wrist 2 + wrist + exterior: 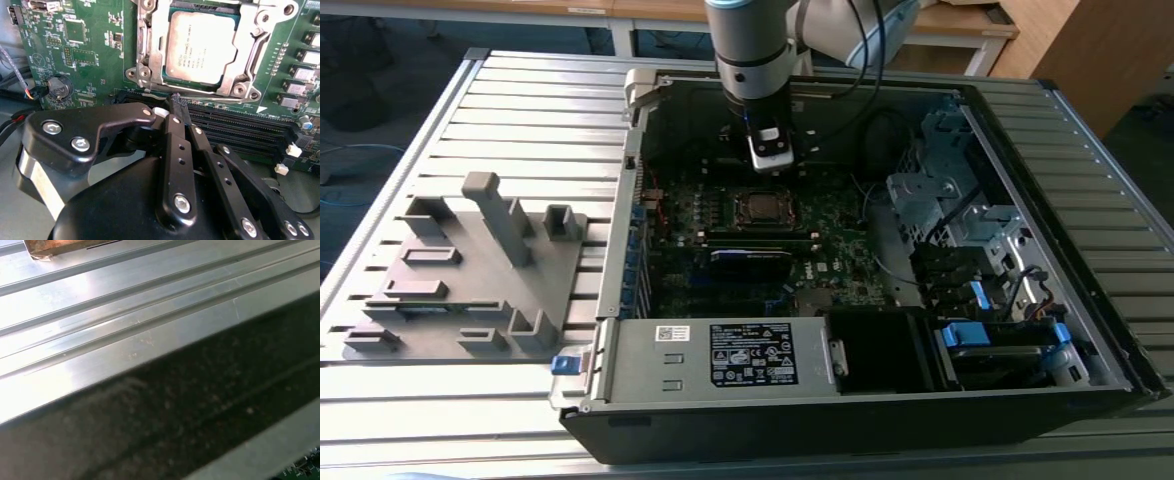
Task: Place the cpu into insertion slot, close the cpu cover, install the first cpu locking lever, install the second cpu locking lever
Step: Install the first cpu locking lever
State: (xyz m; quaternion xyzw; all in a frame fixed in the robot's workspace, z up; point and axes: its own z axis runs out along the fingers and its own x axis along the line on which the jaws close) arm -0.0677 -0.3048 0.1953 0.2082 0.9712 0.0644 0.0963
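The cpu [200,47] is seated flat in the insertion slot [735,207], silver top up, and the scene is best read outward towards it. Nearest in the second wrist view, the gripper [178,111] is seen with its black fingers [172,145] drawn together to a narrow point, and nothing is held between them. The point is set just at the near edge of the socket, over the long black memory slots [235,132] that lie between gripper and chip.

Beyond, the cpu cover [252,55] is laid down around the chip, its cut-out framing the metal top. A thin lever [215,96] is made out along the cover's near edge. Whether it is hooked under its catch cannot be told. Placing and cover closing are therefore judged done, and the work is judged to be at the locking levers. That step calls for a small, well-aimed push on a thin rod, kept clear of the memory slots.

In the first wrist view the ribbed metal table [125,305] and a dark case wall [190,410] are shown. In the exterior view the arm [750,45] is hung over the open computer case [1067,390], and a grey fixture [467,270] is set on the table at the exterior view's left.
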